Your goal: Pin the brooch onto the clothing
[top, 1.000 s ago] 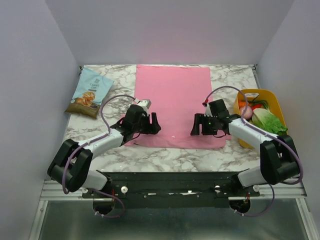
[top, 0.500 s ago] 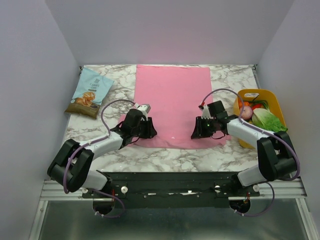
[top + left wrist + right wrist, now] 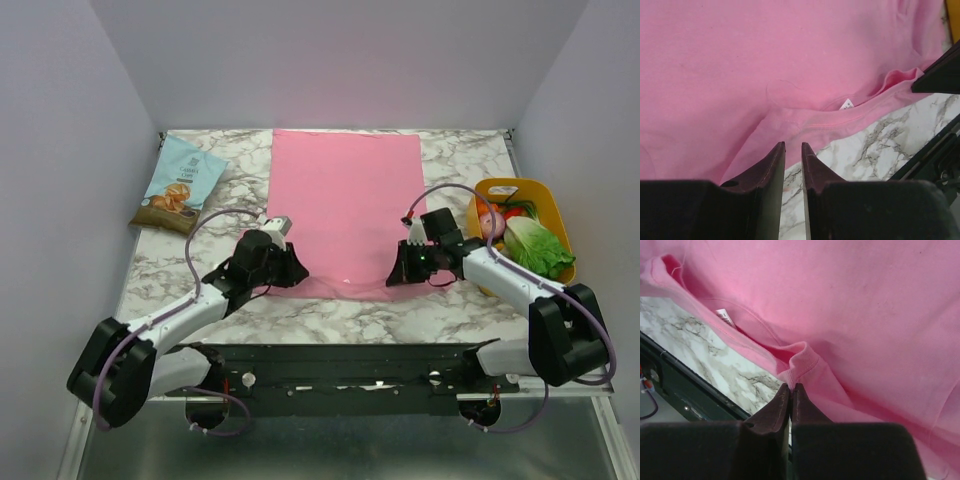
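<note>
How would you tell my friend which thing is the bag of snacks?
Start at the big pink T-shirt spread over the middle of the marble table. Look left of it, toward the far left corner, where the snack bag lies flat by itself. It is the only light blue thing, with orange-brown snacks pictured on it; the yellow tub of vegetables is on the opposite side.

The pink T-shirt (image 3: 345,200) lies spread on the marble table (image 3: 240,160), its near neckline edge puckered.

In the top view, the left gripper (image 3: 293,271) and right gripper (image 3: 397,275) cover the T-shirt's (image 3: 345,200) near corners. Neck label (image 3: 846,104) print: too small to read.
</note>
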You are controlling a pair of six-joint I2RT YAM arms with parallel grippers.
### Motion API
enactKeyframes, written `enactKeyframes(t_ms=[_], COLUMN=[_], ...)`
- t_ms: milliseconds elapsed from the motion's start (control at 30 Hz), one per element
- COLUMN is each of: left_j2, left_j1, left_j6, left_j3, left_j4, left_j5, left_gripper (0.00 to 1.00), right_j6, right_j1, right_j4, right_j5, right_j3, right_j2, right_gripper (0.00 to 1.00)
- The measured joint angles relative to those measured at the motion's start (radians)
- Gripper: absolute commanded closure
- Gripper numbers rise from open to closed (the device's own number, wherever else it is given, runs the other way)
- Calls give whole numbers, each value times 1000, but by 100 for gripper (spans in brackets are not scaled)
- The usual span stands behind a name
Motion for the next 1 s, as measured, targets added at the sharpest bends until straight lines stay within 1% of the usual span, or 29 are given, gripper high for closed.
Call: enactKeyframes(t_ms=[200, 433, 500, 533, 567, 633, 667, 767, 800, 833, 867, 933, 1000], left_j2=[-149, -209, -232, -239, -243, -237, -223, -158, -122, -100, -69, -8, 48], left_j1=[-18, -53, -53, -53, -53, -53, -53, -53, -53, -53, -53, -53, -53], left_j6=[-26, -74, -83, -84, -84, -83, -82, -75, -69, -67, -63, -58, -52], left_j3=[-32, -101, -115, -114, -112, -94, -78, -26, -4, 8, 23, 46, 62], left_j4=[-44, -76, -89, -91, -92, -93, -92, -81, -68, -64, -55, -34, -13], left_j5=[0, 1, 0, -2, -7, -18, -22, -26, -26, -26, -26, -26, -26], left_gripper=[76, 77, 78, 78, 79, 82, 83, 88, 89, 93, 95, 99, 100], right_j6=[38, 63, 72, 80, 83, 92, 91, 94, 92, 91, 87, 85, 80], right_j1=[13, 37, 60, 74, 86, 110, 119, 157, 166, 172, 177, 179, 179], right_j4=[-47, -129, -150, -159, -165, -176, -185, -194, -197, -201, -205, -212, -217], right_j5=[3, 14, 22, 24, 27, 28, 29, 27, 27, 27, 28, 28, 29], right_j3=[-20, -68, -76, -77, -77, -77, -77, -76, -76, -76, -76, -69, -49], right_j2=[-40, -55, -74, -80, -86, -90, -90, -93, -97, -103, -110, -123, -140], right_gripper=[91, 87, 83, 75, 62, 50, 39, 25, 23, 21, 19, 18, 18])
